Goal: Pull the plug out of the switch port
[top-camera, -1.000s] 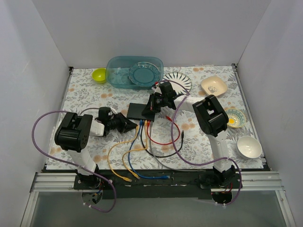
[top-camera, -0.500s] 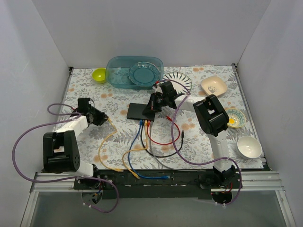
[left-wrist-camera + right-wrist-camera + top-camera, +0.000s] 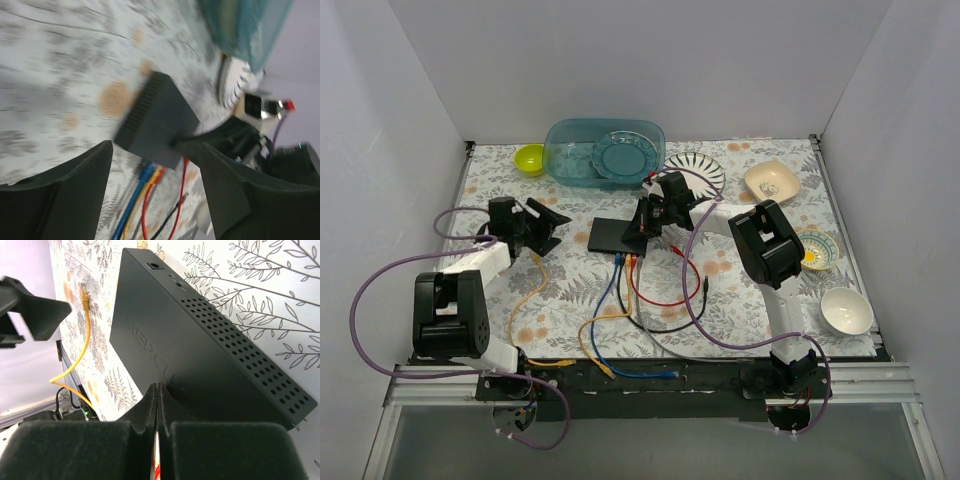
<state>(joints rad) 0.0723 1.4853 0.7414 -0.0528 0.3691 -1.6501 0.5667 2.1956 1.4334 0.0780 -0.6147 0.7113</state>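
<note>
The switch (image 3: 617, 234) is a flat black box in the middle of the flowered cloth. Blue, yellow and red plugs (image 3: 627, 261) sit in its near edge. Another yellow plug (image 3: 538, 257) lies loose on the cloth to its left, also in the right wrist view (image 3: 84, 295). My left gripper (image 3: 557, 229) hovers open and empty left of the switch, facing it. The blurred left wrist view shows the switch (image 3: 155, 117) and the plugged cables (image 3: 146, 176) past the gripper (image 3: 156, 147). My right gripper (image 3: 643, 224) is shut, its tips (image 3: 157, 388) resting on the switch's top (image 3: 200, 355).
At the back are a teal tub (image 3: 605, 150) and a green bowl (image 3: 529, 158), with a striped plate (image 3: 695, 172) beside them. A square dish (image 3: 770, 180) and two bowls (image 3: 846, 310) stand along the right. Loose cable loops (image 3: 650, 310) cover the near cloth.
My left gripper drew back left from the switch's near edge, taking the yellow plug along. It then opened, dropped the plug and turned toward the switch. The right gripper stayed put.
</note>
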